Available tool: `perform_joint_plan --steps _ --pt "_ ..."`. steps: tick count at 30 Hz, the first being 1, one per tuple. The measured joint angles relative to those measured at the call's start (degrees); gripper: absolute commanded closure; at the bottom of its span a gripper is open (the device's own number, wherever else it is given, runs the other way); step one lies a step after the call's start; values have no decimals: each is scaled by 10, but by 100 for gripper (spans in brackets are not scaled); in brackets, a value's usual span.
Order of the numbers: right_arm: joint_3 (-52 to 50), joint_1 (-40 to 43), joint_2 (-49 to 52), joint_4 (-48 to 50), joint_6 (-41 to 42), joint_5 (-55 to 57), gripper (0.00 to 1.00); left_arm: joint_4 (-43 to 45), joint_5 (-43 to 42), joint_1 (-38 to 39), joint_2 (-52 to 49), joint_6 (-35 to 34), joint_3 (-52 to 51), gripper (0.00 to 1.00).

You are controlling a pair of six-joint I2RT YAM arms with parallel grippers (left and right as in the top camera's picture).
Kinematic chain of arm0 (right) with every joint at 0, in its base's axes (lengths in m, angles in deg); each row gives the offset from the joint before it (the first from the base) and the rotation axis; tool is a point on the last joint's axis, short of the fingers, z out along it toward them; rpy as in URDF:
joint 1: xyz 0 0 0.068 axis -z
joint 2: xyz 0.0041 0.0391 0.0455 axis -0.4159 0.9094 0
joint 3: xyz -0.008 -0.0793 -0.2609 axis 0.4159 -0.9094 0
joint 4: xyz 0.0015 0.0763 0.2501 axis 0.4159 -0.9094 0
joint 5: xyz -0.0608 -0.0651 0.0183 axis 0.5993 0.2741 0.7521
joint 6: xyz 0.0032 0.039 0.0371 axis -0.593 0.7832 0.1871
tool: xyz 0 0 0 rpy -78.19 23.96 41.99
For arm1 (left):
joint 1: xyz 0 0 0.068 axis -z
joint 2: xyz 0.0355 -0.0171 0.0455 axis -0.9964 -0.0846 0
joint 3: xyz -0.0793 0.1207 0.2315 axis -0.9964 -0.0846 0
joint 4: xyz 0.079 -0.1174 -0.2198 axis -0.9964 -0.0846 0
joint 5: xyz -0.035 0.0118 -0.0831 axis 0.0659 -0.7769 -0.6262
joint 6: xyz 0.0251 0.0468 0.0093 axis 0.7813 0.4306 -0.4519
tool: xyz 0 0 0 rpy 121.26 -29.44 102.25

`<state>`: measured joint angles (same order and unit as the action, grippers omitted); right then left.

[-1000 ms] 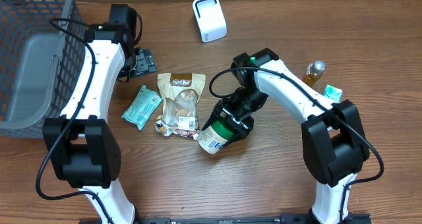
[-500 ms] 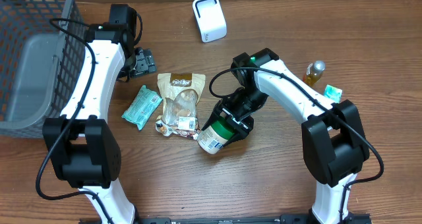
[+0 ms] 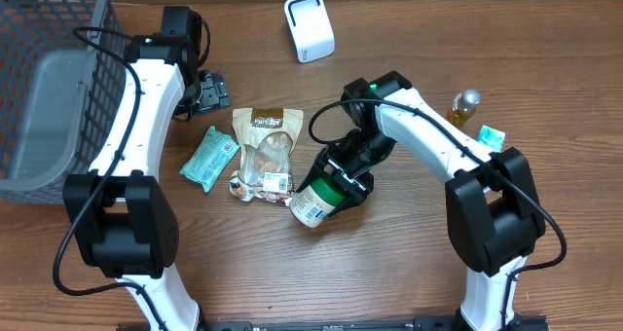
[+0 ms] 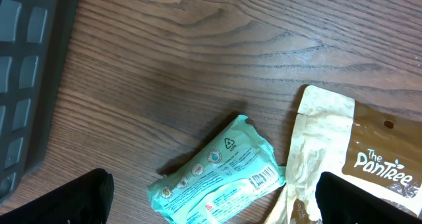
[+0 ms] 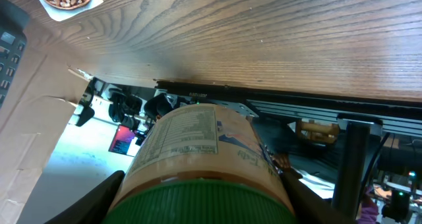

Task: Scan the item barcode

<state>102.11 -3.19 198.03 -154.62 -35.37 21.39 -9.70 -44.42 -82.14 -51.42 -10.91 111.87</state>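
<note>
My right gripper (image 3: 343,179) is shut on a jar (image 3: 314,203) with a green lid and a tan label, near the middle of the table. In the right wrist view the jar (image 5: 198,151) fills the space between my black fingers (image 5: 99,199), its printed label facing the camera. My left gripper (image 3: 208,90) stands open at the back left, holding nothing. In the left wrist view a teal packet (image 4: 221,174) lies on the wood below the open left gripper (image 4: 214,204). The white scanner (image 3: 310,27) stands at the back centre.
A brown pouch (image 3: 267,139) with nuts printed on it lies beside the teal packet (image 3: 209,158). A grey wire basket (image 3: 49,88) fills the left side. A small bottle (image 3: 464,107) and a teal sachet (image 3: 492,134) sit at the right.
</note>
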Motion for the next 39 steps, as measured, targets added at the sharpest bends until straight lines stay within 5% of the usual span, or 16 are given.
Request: perform_joint_plan --steps 39 --pt "0 0 0 25 0 24 78 0 0 0 0 0 0 0"
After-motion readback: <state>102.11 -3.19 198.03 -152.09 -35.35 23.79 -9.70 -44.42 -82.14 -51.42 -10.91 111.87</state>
